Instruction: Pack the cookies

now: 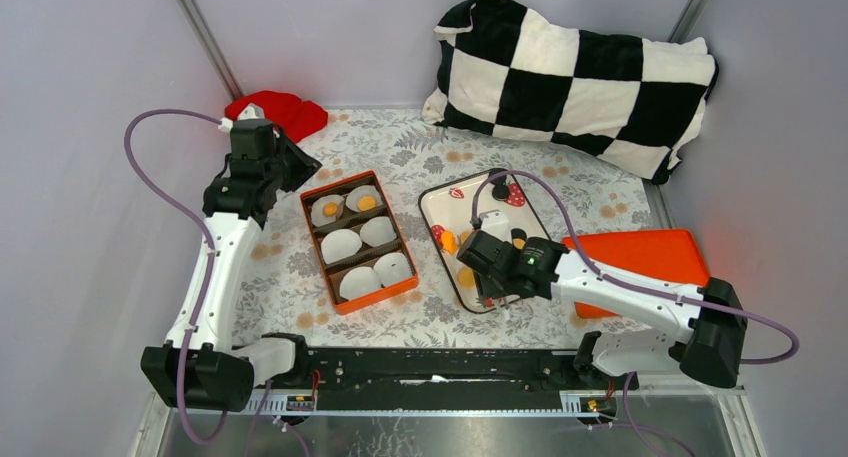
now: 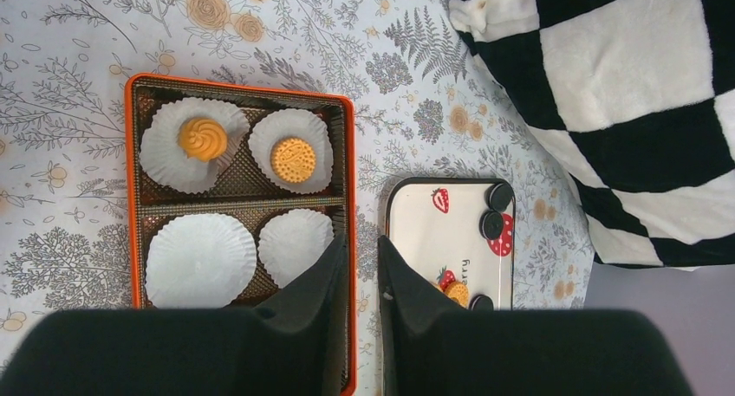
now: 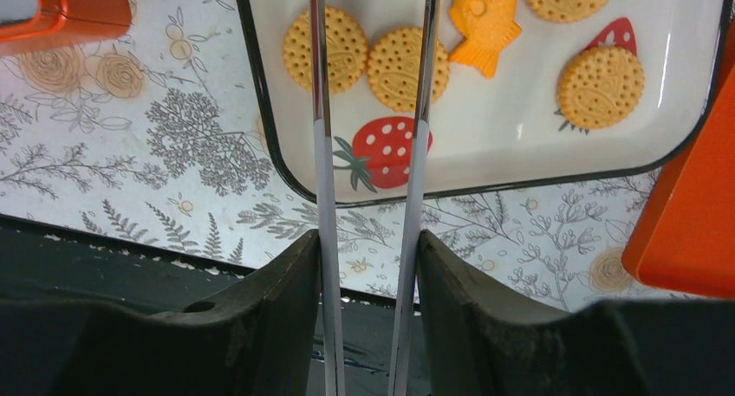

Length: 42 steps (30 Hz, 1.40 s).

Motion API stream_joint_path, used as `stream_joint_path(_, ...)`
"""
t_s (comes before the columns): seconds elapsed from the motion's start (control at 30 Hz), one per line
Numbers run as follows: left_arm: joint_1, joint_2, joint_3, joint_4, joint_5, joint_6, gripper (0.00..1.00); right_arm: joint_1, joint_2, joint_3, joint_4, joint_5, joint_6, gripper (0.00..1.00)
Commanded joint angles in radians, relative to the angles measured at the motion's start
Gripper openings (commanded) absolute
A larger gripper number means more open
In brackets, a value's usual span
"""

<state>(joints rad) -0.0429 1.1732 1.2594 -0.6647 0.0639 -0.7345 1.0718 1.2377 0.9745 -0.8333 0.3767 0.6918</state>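
Most of the cookies (image 3: 407,67) lie loose on the white tray (image 3: 520,153) near the middle of the table (image 1: 440,147), round golden ones and a fish-shaped piece at its near end, a few black ones (image 2: 491,223) toward the far end. Two are already packed: a swirl (image 2: 203,139) and a round biscuit (image 2: 294,159) each sit in a paper cup in the far row of the orange box (image 2: 130,197), which lies just left of the tray. The other paper cups (image 2: 201,259) we can see hold nothing, so we judge the job barely started. The right gripper (image 3: 371,197) hangs over the tray's near end with its thin metal tongs (image 3: 321,110) spread about a cookie apart, likely lining up a pick. Their tips run out of the wrist view, so we see nothing gripped but cannot be sure. The left gripper (image 2: 361,266) waits above the box, fingers drawn nearly together on nothing, probably keeping clear of the tray. An orange lid (image 1: 640,252) rests by the right edge, a checked pillow (image 1: 570,77) in the far right corner and a red cloth (image 1: 280,110) in the far left.
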Motion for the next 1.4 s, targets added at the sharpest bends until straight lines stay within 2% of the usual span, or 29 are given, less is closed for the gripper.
stream_joint_path(0.0,0.008,-0.001,-0.020,0.042,0.005,0.006,0.23,0.006,0.028,0.052,0.049,0.044,-0.020,0.48)
stream_joint_path(0.13,0.007,0.003,-0.024,0.045,0.010,0.004,0.23,0.006,0.037,0.060,0.053,0.061,-0.021,0.38)
stream_joint_path(0.23,0.007,0.003,-0.020,0.044,0.013,0.004,0.23,0.007,0.035,0.076,0.051,0.088,-0.032,0.19)
stream_joint_path(0.3,0.008,0.001,-0.013,0.045,0.007,0.003,0.23,0.007,0.039,0.107,0.039,0.115,-0.041,0.10)
stream_joint_path(0.47,0.013,0.018,0.037,0.018,-0.022,-0.004,0.22,0.007,0.051,0.240,0.047,0.160,-0.099,0.03)
stream_joint_path(0.57,0.016,0.043,0.063,0.004,-0.018,-0.007,0.21,0.008,0.080,0.320,0.073,0.142,-0.148,0.00)
stream_joint_path(1.0,0.030,0.024,0.078,-0.027,-0.105,0.035,0.22,0.064,0.351,0.579,0.165,-0.018,-0.292,0.01)
stream_joint_path(1.23,0.036,0.034,0.068,-0.026,-0.098,0.040,0.22,0.075,0.451,0.629,0.180,-0.055,-0.317,0.03)
stream_joint_path(1.37,0.037,0.035,0.069,-0.027,-0.088,0.051,0.23,0.074,0.491,0.662,0.165,-0.072,-0.324,0.07)
